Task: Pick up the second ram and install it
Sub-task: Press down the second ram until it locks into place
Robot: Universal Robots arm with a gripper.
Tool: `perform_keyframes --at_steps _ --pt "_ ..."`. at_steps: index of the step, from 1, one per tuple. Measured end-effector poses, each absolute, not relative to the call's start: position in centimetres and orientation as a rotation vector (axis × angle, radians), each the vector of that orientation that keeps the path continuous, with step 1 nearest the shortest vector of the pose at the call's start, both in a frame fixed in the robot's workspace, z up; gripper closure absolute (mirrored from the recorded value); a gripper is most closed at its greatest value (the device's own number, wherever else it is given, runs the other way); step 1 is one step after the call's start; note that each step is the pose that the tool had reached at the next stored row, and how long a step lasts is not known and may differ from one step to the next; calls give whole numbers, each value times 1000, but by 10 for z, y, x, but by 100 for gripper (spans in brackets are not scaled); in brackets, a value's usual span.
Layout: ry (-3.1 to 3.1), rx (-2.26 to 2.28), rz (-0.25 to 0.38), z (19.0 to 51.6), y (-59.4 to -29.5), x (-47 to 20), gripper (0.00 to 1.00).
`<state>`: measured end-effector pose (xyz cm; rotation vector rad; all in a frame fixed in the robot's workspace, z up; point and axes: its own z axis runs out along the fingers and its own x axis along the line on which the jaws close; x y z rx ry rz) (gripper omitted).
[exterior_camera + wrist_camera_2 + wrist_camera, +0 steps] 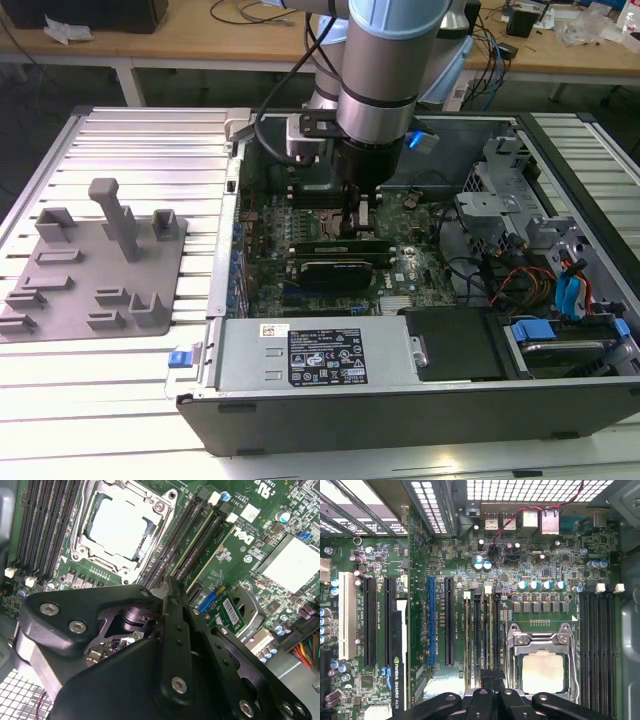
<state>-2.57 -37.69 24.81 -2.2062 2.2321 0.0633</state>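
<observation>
Gripper: the black two-fingered gripper (352, 222) is down inside the open computer case, over the memory slots.
Fingers: pressed close together (172, 625); whether they pinch anything, I cannot tell.
Second ram: probably the thin green stick (200, 550) seated in a slot beside the square silver processor (542, 672).
Doing it well: press straight down, evenly, onto the green motherboard (445, 560).

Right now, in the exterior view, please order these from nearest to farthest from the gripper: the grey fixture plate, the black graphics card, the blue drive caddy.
From the gripper:
1. Black graphics card, just below it on the motherboard.
2. Blue drive caddy, at the exterior view's right, inside the case.
3. Grey fixture plate, at the exterior view's left, outside the case.
</observation>
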Motion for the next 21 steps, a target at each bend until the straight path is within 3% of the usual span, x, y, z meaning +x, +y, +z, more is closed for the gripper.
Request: perform_keyframes --at_steps 21 --pt "2232 -2206 63 248 -377 5 92"
